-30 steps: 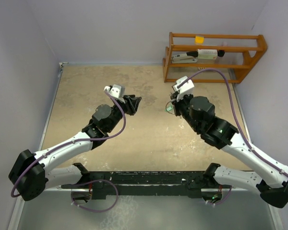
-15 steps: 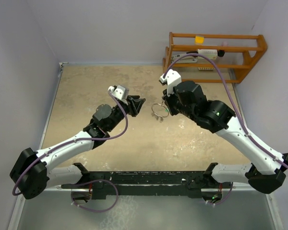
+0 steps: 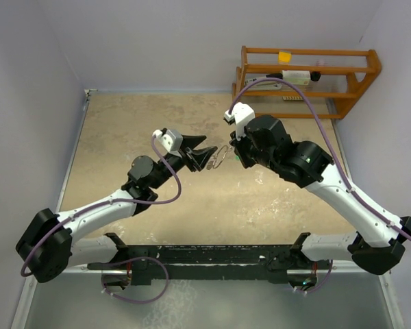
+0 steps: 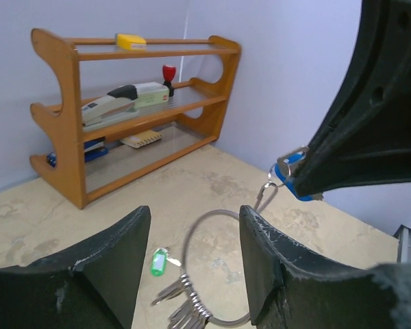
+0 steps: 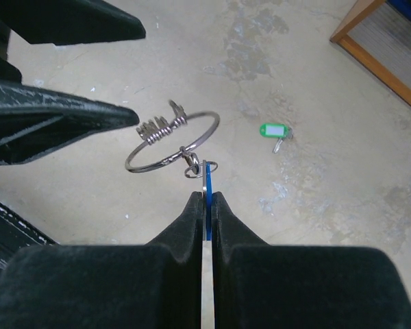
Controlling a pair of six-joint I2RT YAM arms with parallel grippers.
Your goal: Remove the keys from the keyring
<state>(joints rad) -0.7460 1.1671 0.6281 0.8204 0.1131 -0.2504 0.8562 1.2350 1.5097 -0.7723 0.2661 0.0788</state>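
Right gripper (image 5: 205, 197) pinches blue key (image 5: 205, 179); thin silver keyring (image 5: 200, 114) dangles.

High rear and wrist cameras share keyring (image 5: 215, 123).

Light is bright, even and diffuse from above in every view, leaving only faint soft shadows on the table (image 3: 123, 130) beneath the arms and no hard glare. The top view bows at its edges, its walls leaning outward at 9 and 3 o'clock. In the right wrist view the black fingers (image 5: 185, 226) at 6 o'clock are featureless and slightly soft while the ring (image 5: 171, 157) is sharp; the left wrist view's shelf (image 4: 55, 137) at 10 o'clock stays crisp.
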